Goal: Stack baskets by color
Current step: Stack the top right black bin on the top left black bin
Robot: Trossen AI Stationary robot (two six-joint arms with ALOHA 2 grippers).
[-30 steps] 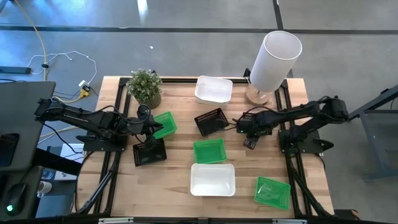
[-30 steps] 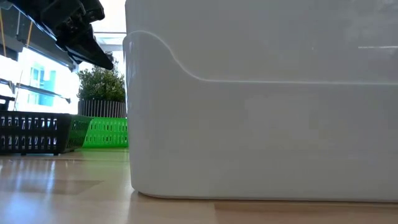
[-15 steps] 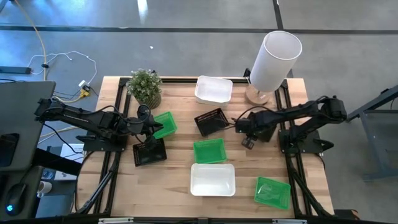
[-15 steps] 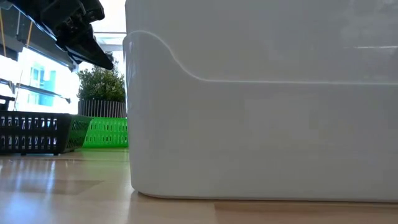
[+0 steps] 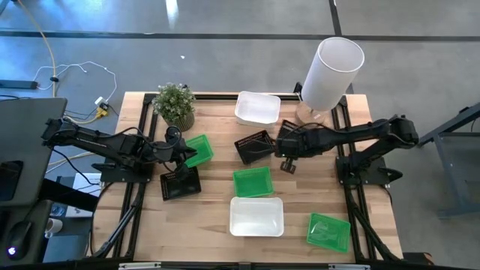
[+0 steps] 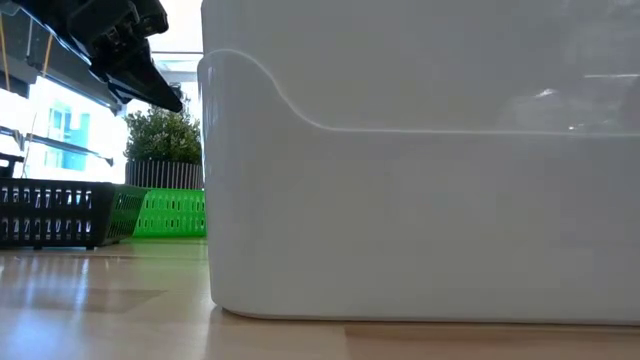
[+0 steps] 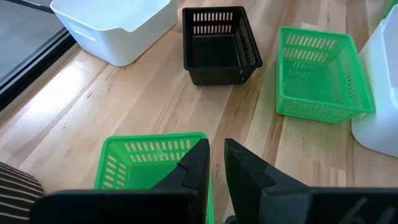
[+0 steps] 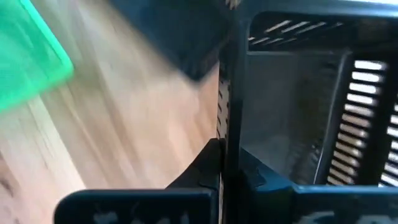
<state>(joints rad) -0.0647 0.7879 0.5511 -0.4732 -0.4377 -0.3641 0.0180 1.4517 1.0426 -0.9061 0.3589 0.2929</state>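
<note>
Your right gripper [image 5: 281, 147] sits at the table's middle, fingers clamped on the side wall of a black basket lifted beside the centre black one; the right wrist view shows that perforated wall [image 8: 231, 93] pinched between the fingers. Your left gripper [image 5: 184, 152] hovers at the inner edge of the left green basket [image 5: 199, 149], fingers nearly closed with a thin gap, holding nothing. In the left wrist view that green basket [image 7: 146, 163] lies right under the fingertips.

Other baskets: a third black basket [image 5: 181, 183] just in front of the left gripper, a green basket [image 5: 252, 181] at centre, a white basket [image 5: 256, 216] in front of it, a white basket [image 5: 258, 108] at the back edge, and a green basket [image 5: 328, 231] at the front right corner. None look stacked from above.

The potted plant [image 5: 175, 103] stands back left, the white cylinder [image 5: 331, 73] back right. The low view is mostly blocked by a white basket wall [image 6: 420, 200].
</note>
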